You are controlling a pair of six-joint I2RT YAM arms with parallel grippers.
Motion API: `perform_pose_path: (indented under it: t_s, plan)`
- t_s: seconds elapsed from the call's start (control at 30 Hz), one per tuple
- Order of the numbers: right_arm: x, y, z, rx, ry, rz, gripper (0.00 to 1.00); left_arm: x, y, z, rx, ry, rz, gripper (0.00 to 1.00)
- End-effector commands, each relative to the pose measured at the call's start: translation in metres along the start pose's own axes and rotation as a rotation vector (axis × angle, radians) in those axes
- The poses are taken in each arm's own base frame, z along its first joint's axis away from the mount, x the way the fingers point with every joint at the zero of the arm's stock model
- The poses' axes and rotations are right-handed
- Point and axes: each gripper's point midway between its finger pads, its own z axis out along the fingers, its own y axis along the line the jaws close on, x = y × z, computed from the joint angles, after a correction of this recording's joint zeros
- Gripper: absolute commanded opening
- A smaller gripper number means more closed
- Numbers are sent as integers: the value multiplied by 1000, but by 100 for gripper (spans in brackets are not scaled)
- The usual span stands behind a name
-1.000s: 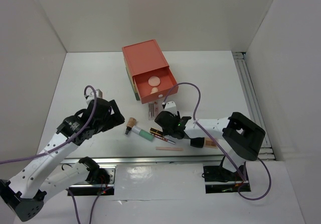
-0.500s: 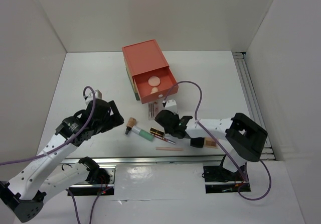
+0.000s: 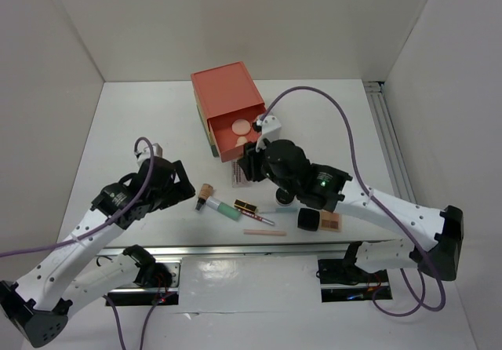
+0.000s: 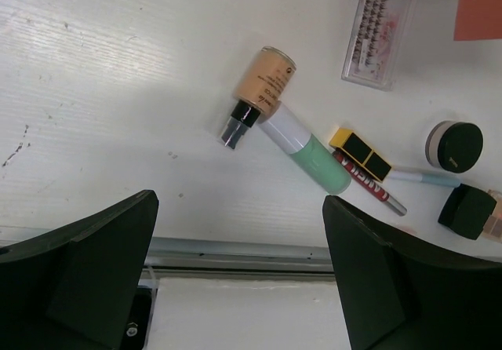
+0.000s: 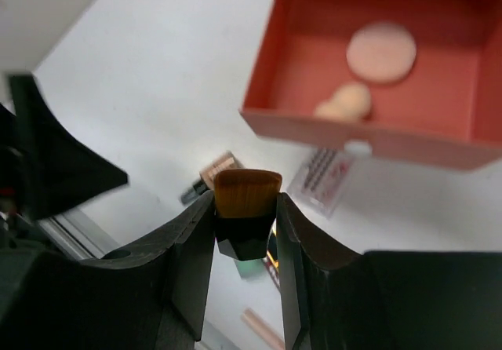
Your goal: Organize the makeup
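Right fingers (image 5: 188,264) clamped on a brown-tipped brush (image 5: 248,197); left fingers (image 4: 94,264) spread wide apart.

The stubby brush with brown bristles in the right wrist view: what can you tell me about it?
The stubby makeup brush has a flat-topped tuft of orange-brown bristles on a glossy black faceted base. The right end effector pinches that base between its dark fingers, bristles poking out beyond them. It is held in the air above the white table, just short of the open orange drawer. Nothing else touches it.
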Motion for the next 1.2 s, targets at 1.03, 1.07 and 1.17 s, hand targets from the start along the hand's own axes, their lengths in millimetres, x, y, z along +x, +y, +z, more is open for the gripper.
perform_pose_path:
  t_s: [1.03, 1.07, 1.17]
  plan:
    - [-102, -95, 14, 207, -190, 10, 100, 60, -119, 113, 198, -170, 278, 100]
    - [-101, -97, 11, 217, -194, 11, 100, 65, -135, 108, 211, -192, 307, 100]
    - [-98, -98, 2, 215, -197, 20, 100, 71, -140, 116, 34, -252, 368, 100]
